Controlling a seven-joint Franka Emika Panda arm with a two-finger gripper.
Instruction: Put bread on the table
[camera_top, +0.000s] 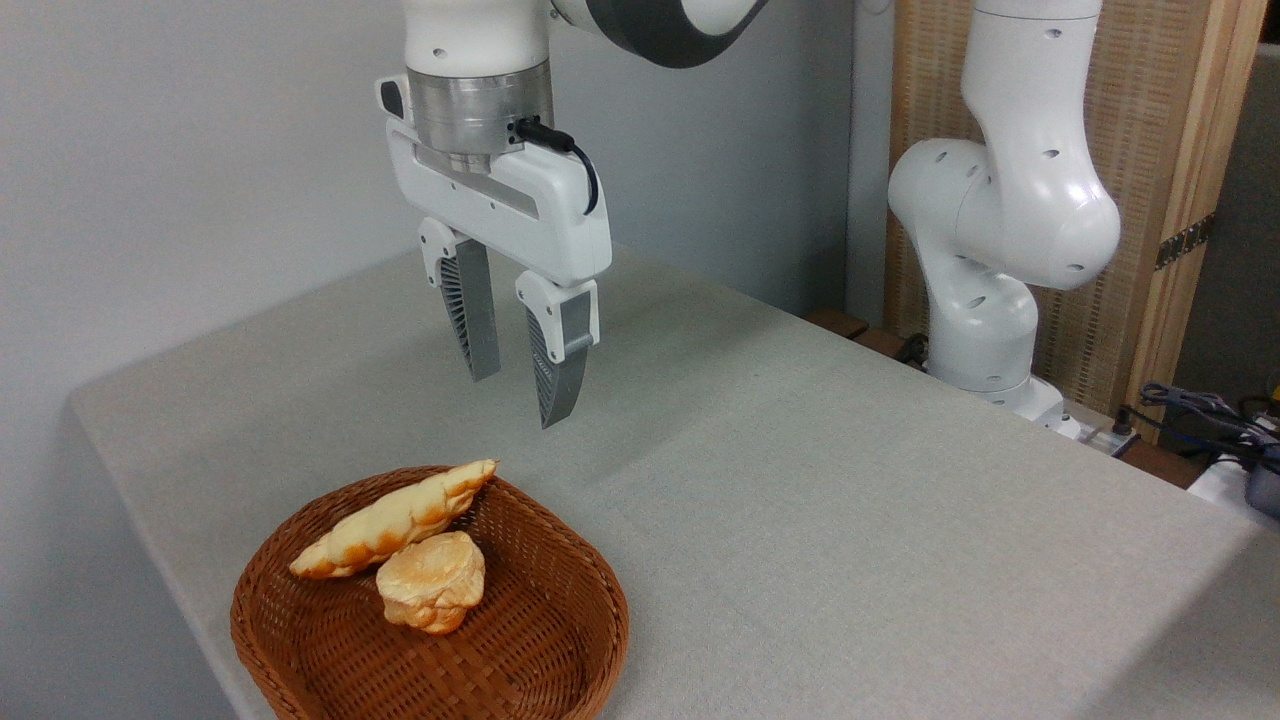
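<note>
Down at seven o'clock: brown wicker basket (560, 640), near the table's front-left corner, holding two pieces. Bread (395, 520) lying slantwise across the back of it, lower toasted end at eight o'clock against the left wall, upper tip propped on the rim at one o'clock and poking just past it. Tilted that way probably because too long to lie flat inside. Small round bun (432, 582) tucked touching its near side, in the basket's middle. Both still in the basket; nothing yet on the table (850, 500), so task not begun.

Above, towards twelve o'clock from the basket: gripper (518, 390), hanging in the air, well clear of the loaf and a little behind its raised tip. Pointing almost straight down, wrist vertical, ribbed fingers (473, 320) slightly splayed. Jaws apart, holding nothing. Likely poised for a descent onto the loaf; gap looks wide enough for the narrow body, though the bun pressed alongside could get nudged.

Over at three o'clock: arm's white base and lower joints, standing past the table's far-right edge.
</note>
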